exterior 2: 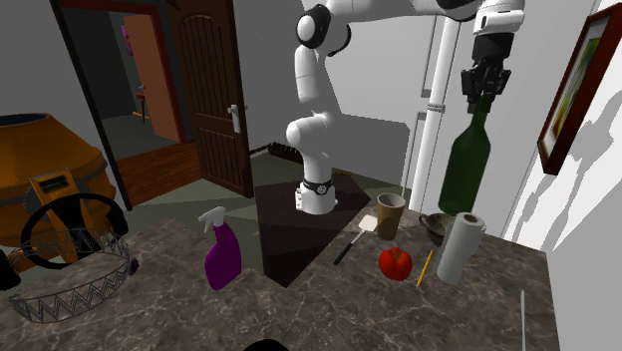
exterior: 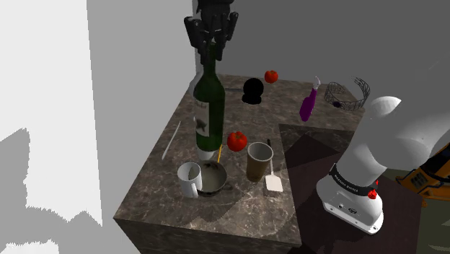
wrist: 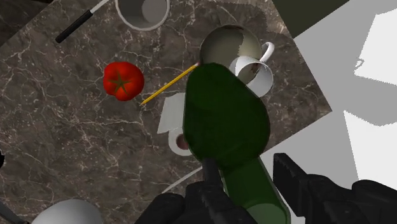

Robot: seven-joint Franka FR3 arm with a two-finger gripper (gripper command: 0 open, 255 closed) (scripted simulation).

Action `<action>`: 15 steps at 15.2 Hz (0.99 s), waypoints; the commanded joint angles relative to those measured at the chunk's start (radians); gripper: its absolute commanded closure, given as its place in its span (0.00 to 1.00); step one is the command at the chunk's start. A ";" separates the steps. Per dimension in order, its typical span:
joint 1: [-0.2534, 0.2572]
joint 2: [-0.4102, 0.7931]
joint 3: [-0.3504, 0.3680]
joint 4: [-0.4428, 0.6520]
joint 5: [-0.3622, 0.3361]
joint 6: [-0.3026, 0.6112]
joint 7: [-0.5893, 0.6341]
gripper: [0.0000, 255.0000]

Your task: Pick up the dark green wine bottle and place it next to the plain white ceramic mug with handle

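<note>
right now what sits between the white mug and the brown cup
A dark bowl, close beside the mug, with a gap before the cup. The shoulder view shows it plainly.

The arm (exterior: 382,141) is built of rounded, glossy white shells, with dark rings and caps at the joints (exterior 2: 315,26). A black band (exterior: 349,183) carrying small white lettering circles its lowest segment, and a small red mark (exterior: 372,195) sits just beside that band. The end effector (exterior: 210,45) is all black, blocky and ribbed, with two squared fingers (wrist: 302,183).
</note>
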 commanded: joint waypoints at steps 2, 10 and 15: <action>0.022 0.054 0.055 0.057 -0.011 -0.008 0.082 1.00; 0.103 0.247 0.199 0.263 -0.095 -0.056 0.313 1.00; 0.159 0.353 0.248 0.348 -0.156 -0.065 0.416 1.00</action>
